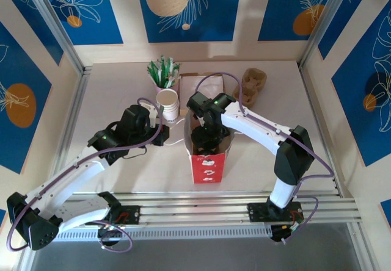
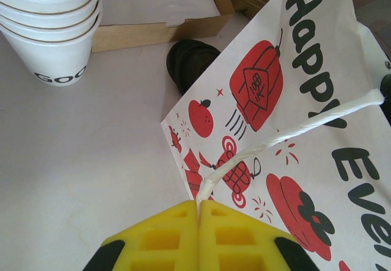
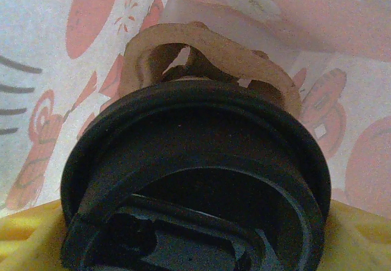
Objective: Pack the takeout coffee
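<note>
- Top view: the red-and-white bag [image 1: 208,168] stands in the middle of the table [image 1: 110,100] with its mouth up; the right gripper [image 1: 206,138] pokes straight down into that mouth; the left gripper [image 1: 160,138] sits just beside the bag, on its left; a stack of cups [image 1: 168,105] and a brown cup carrier [image 1: 253,82] are behind the bag.
- Left wrist view: the left gripper [image 2: 199,207] has its yellow fingers [image 2: 159,240] pressed together, pinching the white paper handle [image 2: 305,124]; the handle runs tight up to the bag [image 2: 293,179]; some black lids [image 2: 189,63] lie near the bag's edge.
- Right wrist view: the takeout coffee [image 3: 195,161] stands upright, its black lid facing the camera; the right gripper [image 3: 195,243] is spread wide with a yellow finger [image 3: 24,240] hugging each side of it; a brown cardboard piece [image 3: 208,45] is just behind the cup; bag walls [image 3: 61,69] are all around, so the coffee is inside the bag.
- What matters next, I think: the cup's long way is up and down, and the bag's bottom lies straight below it; the right arm has the cup, so it does the lowering while the left keeps the mouth open; I cannot tell if the cup touches the bottom yet.
- The top view gives where the bag and both arms are; the wrist views give each grip up close.
</note>
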{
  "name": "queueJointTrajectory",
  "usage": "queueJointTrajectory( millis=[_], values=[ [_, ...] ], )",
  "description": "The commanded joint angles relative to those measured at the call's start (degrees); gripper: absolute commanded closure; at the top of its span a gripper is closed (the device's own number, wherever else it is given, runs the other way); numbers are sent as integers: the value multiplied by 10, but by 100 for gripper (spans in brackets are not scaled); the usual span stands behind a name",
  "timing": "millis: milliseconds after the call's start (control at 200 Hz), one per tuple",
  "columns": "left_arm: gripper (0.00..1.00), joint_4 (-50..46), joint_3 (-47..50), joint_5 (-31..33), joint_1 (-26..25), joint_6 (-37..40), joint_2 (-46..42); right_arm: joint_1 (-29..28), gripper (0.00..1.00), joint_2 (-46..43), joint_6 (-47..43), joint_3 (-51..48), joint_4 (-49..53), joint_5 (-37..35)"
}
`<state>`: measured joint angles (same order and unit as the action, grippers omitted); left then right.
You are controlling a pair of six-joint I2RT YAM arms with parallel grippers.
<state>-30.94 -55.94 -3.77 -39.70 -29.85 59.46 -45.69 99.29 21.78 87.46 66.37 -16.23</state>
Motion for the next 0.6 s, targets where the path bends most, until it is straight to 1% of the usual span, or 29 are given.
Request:
queueJointTrajectory(
  millis=[0,595],
  values=[
    [100,-4,-8,6,-11,7,6,-3,28,7,11,-13,7,13],
    [100,-4,-10,8,-13,7,8,-3,28,3,10,-12,8,11]
  ],
)
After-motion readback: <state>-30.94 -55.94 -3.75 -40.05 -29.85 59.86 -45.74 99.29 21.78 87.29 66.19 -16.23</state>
